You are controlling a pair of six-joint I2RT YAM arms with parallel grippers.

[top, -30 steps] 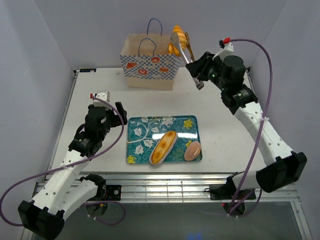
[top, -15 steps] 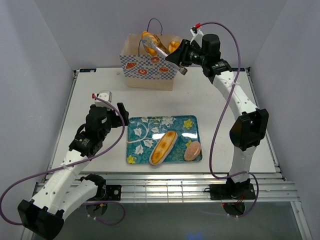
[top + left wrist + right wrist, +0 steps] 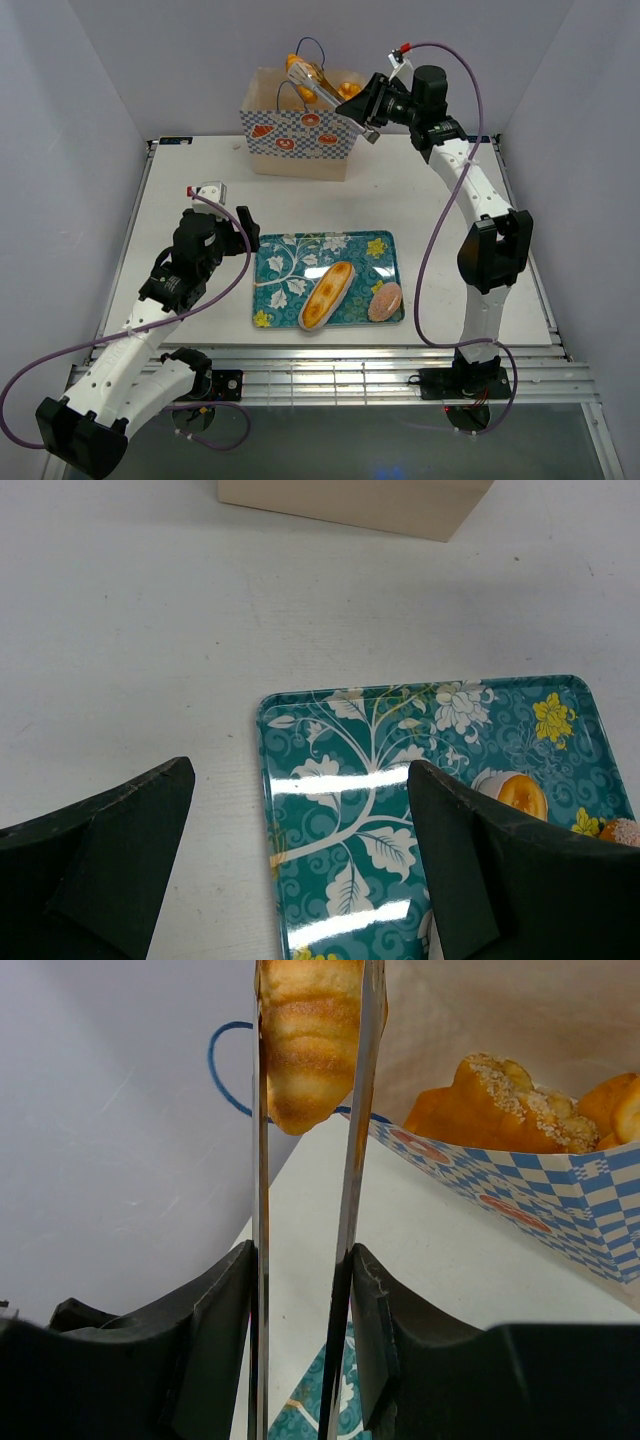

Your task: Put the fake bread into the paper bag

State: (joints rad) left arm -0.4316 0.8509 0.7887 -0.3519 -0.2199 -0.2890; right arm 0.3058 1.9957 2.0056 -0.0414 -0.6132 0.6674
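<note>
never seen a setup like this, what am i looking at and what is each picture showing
Two robot arms are bolted at the near edge of a table. The wide picture looks down from above; the other two come from cameras on each wrist, so the dark shapes are that arm's own fingers. On the table: a teal tray with a long loaf and a pink-topped bun, and a paper bag with bread inside. The right gripper clamps metal tongs, which pinch a pastry above the bag. The left gripper is open and empty, near the tray.
</note>
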